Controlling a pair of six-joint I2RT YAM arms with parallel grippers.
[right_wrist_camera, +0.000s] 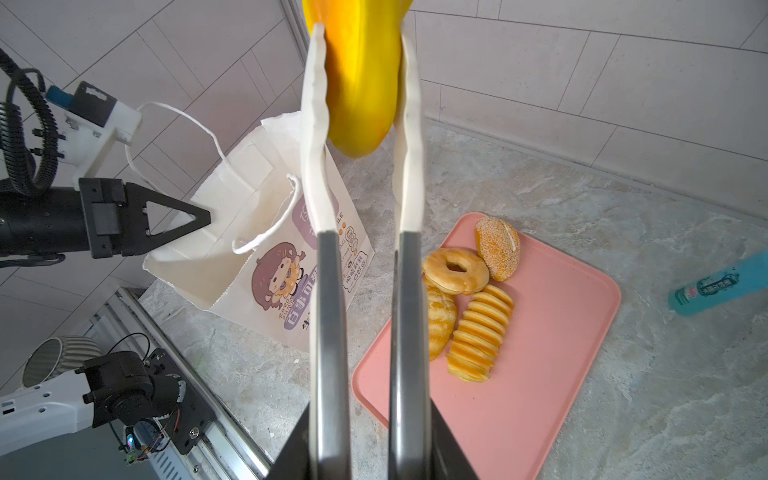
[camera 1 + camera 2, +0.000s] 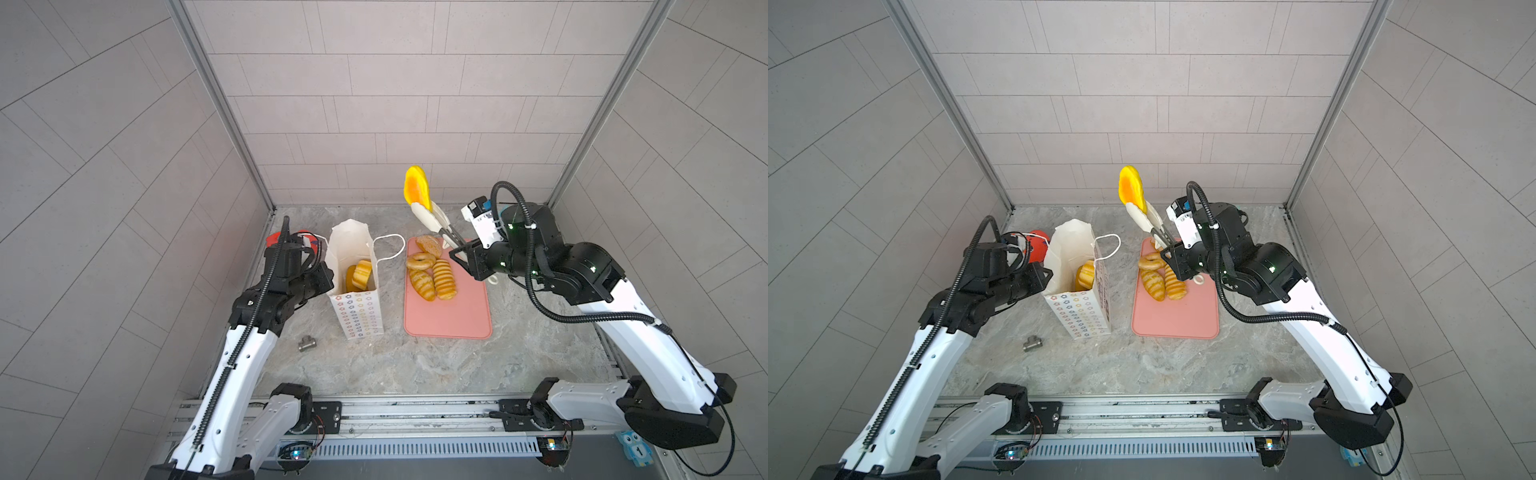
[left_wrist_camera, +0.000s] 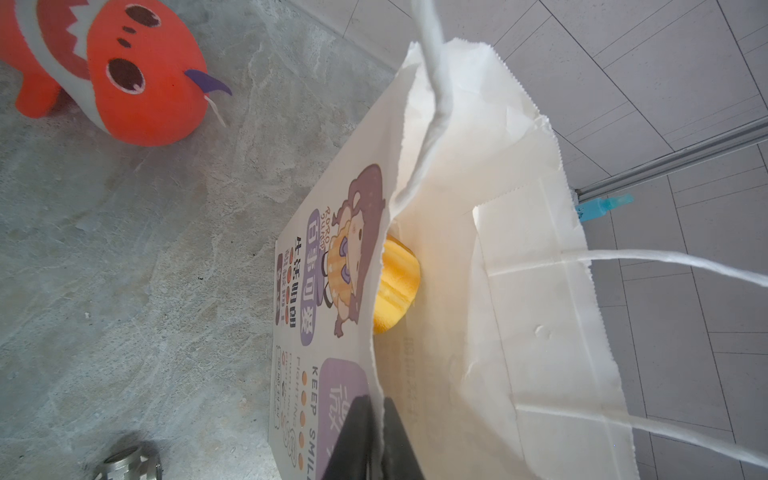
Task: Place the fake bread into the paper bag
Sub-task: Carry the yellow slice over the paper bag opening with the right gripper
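I've bread (image 2: 360, 275) bagged (left gripper (image 3: 380, 419) pinching the bag (image 2: 358, 309) rim); right gripper (image 2: 459, 249) squeezes tongs (image 2: 430, 218) on a bun (image 2: 415, 187); four more await.

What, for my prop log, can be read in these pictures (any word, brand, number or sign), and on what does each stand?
"KEEP SMIL", cut by the frame edge: paper bag face.
"FIGHTING": same face.
"RORO JUMP": by the bag's cartoon girl.
"百事可爱": purple panel beside her.
"1": blue owl tag at the rig's front.
Unreadable: the bag's smaller Chinese lines; the blue bottle label.
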